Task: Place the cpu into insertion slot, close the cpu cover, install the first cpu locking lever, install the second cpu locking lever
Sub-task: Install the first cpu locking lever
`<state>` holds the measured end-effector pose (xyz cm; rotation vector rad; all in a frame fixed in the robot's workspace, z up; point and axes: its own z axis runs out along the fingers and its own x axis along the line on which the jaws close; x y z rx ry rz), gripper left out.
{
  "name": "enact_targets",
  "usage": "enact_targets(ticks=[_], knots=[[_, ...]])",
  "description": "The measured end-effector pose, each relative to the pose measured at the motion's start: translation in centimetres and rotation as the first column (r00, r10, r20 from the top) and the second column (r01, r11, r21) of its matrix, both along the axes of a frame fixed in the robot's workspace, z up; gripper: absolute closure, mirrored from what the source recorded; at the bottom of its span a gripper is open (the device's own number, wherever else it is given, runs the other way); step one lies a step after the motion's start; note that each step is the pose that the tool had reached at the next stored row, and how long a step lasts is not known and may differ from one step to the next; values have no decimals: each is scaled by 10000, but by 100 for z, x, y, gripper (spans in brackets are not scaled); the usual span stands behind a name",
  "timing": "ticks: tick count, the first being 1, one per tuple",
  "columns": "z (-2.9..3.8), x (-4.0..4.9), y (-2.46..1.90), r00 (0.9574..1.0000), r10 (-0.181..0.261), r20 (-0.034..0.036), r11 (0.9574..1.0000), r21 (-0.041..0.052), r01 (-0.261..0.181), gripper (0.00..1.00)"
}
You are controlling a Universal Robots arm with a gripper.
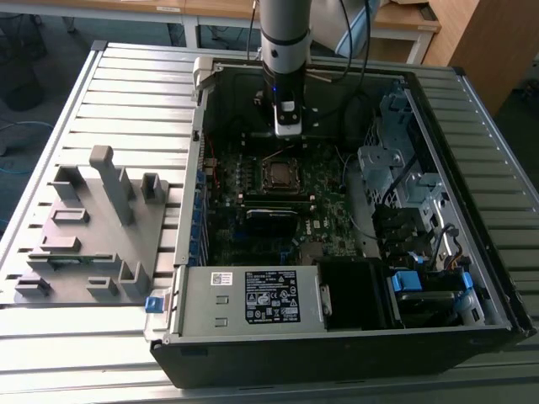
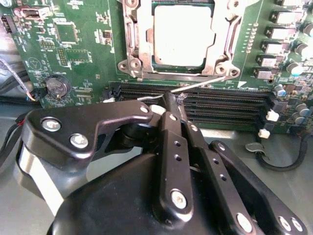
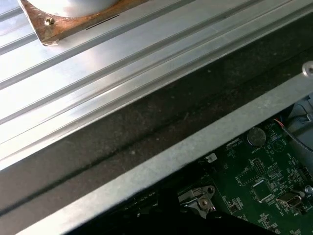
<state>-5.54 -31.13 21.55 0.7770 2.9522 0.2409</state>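
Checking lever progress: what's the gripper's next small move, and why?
Probably swing the thin silvery wire lever toward the square silvery cpu cover: it angles away over the black memory slots, the black gripper at its free end, the silver-grey cpu already covered.

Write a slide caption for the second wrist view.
Black pincer at thin silvery wire lever beside dull silver-grey square cpu on green motherboard.

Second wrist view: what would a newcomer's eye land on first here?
The pale cpu, framed by the silvery cpu cover on the green motherboard, just ahead of the gripper. A thin wire locking lever slants from the cover's corner to the gripper's tip.
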Motion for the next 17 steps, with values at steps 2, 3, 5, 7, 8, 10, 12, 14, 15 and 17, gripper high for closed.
enact_targets(ticks=[2, 3, 5, 7, 8, 10, 12, 14, 15, 17], knots=[[-9, 3, 0, 10000, -2, -1, 10000, -11, 2, 90], [-14, 4, 1, 10000, -2, -1, 10000, -16, 2, 90], [-25, 6, 3, 10000, 0, -1, 10000, -24, 0, 90], [-35, 7, 5, 10000, 0, -1, 10000, -39, 0, 90], [-41, 8, 7, 10000, -1, -2, 10000, -46, 1, 90], [-51, 12, 10, 10000, -2, -1, 10000, -59, 2, 90], [-60, 16, 12, 10000, -5, -1, 10000, -72, 5, 90], [-71, 23, 13, 10000, -4, -1, 10000, -80, 4, 90], [-77, 29, 13, 10000, -5, -1, 10000, -81, 5, 90], [-87, 39, 13, 10000, -6, -1, 10000, -82, 6, 90]])
